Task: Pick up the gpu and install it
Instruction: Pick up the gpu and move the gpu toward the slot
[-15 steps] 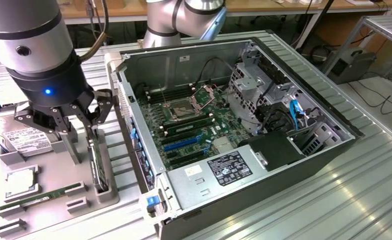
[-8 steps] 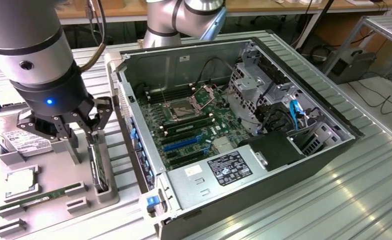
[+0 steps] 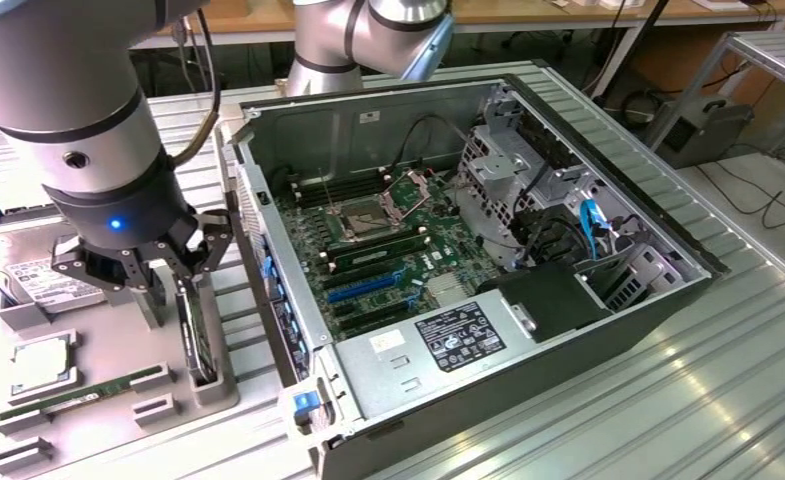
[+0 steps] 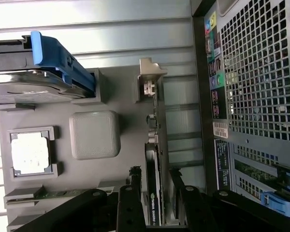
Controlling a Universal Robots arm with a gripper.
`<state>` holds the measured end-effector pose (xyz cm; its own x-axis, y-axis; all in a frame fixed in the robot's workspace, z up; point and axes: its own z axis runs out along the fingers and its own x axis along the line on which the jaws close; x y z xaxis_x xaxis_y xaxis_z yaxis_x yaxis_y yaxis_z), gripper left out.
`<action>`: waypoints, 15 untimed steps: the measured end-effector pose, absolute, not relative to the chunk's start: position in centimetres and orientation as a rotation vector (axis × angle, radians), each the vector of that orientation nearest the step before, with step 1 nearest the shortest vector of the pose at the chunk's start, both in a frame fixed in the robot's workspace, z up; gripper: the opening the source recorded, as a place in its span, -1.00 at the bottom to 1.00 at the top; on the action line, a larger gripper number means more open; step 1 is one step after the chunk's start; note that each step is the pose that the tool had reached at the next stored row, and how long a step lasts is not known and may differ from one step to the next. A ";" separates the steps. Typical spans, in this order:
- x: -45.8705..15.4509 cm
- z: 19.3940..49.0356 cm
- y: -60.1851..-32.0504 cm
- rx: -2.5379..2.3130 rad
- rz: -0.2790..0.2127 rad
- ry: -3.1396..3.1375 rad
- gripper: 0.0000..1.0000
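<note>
Status: nothing installed; gpu (image 3: 195, 335) stood on edge in its holder on the grey parts tray (image 3: 112, 340), just beside the open PC case (image 3: 639, 215); not lifted. Blue expansion slots (image 3: 365, 287) on the motherboard (image 3: 412, 235) sat bare, so judged both pick and install left to do. Gripper (image 4: 154, 175) was low over the card, released; fingers (image 4: 131, 205) straddled it, one on each face, a slim gap visible on at least one side in the wrist view (no clamp seen). Card ran lengthwise between the jaws, silver bracket end (image 4: 150, 79) away from the gripper. CPU (image 4: 31, 153), memory stick (image 3: 85, 395) and hard drive (image 3: 32, 280) lay on the same tray, apart from the gripper.
</note>
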<state>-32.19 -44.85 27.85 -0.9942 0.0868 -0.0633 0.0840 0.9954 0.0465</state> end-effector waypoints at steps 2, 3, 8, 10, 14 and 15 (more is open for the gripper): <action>-32.2 27.4 -44.9 0.132 0.067 3.073 -0.28; -32.2 27.2 -44.9 0.132 0.067 3.073 -0.28; -32.2 26.3 -44.9 0.132 0.067 3.073 -0.28; -32.2 25.9 -44.9 0.132 0.067 3.073 -0.28; -32.2 25.1 -44.9 0.132 0.067 3.073 -0.28; -32.2 24.9 -44.9 0.132 0.067 3.073 -0.28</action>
